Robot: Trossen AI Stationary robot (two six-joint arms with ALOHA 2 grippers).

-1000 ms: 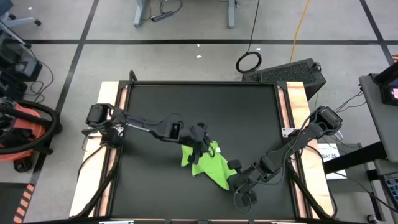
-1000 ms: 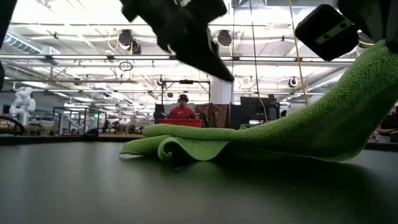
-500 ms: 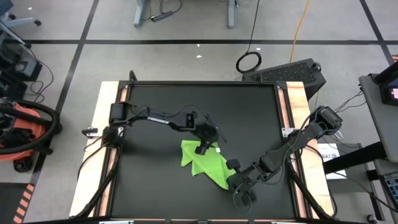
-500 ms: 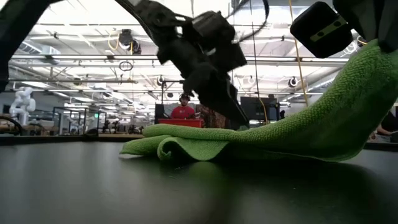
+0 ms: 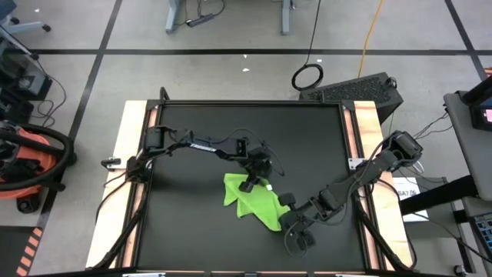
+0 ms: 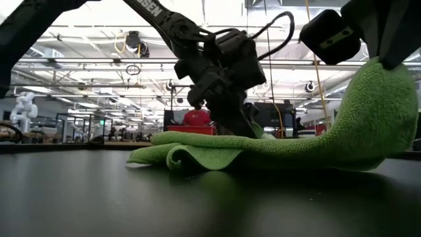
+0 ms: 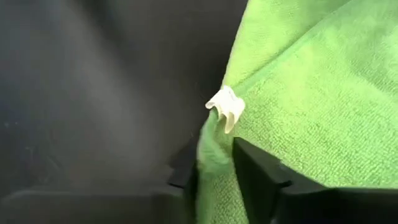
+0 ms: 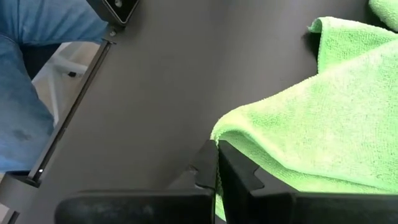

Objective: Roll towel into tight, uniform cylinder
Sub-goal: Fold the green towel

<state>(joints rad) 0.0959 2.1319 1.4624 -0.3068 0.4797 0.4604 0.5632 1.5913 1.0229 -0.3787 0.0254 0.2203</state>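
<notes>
The lime-green towel (image 5: pixel 254 201) lies crumpled right of the middle of the black mat (image 5: pixel 192 138). Its left part rests flat with a small fold (image 6: pixel 177 157) on the mat, and its right part (image 6: pixel 385 99) is raised off it. My left gripper (image 5: pixel 249 185) is down at the towel's far edge and shut on it, next to a white tag (image 7: pixel 226 107). My right gripper (image 5: pixel 286 223) stands at the towel's near right corner, shut on it and holding it up. My left gripper pinches a bunched fold of the towel's far edge (image 7: pixel 215 146) between its two fingers, just below the white tag. The fingers slant down from the far left. The cloth around the hold lies on the mat. My right gripper pinches the towel's near right edge (image 8: pixel 219 135) between its shut fingers, slanting down from the right. That end is lifted clear of the mat. The cloth slopes down from the hold, slack, to the part that lies flat.
Bare mat lies to the left, far and near sides of the towel. Wooden strips (image 5: pixel 367 123) border the mat on both sides. A person in blue trousers (image 8: pixel 37 56) stands beyond the table's edge in the right wrist view. A black case (image 5: pixel 357 91) sits past the far right corner.
My left gripper has come down and toward the table's right onto the towel's far edge, tipping more steeply downward, and has taken hold of it. The towel's lifted right part now stands as a steeper hump.
</notes>
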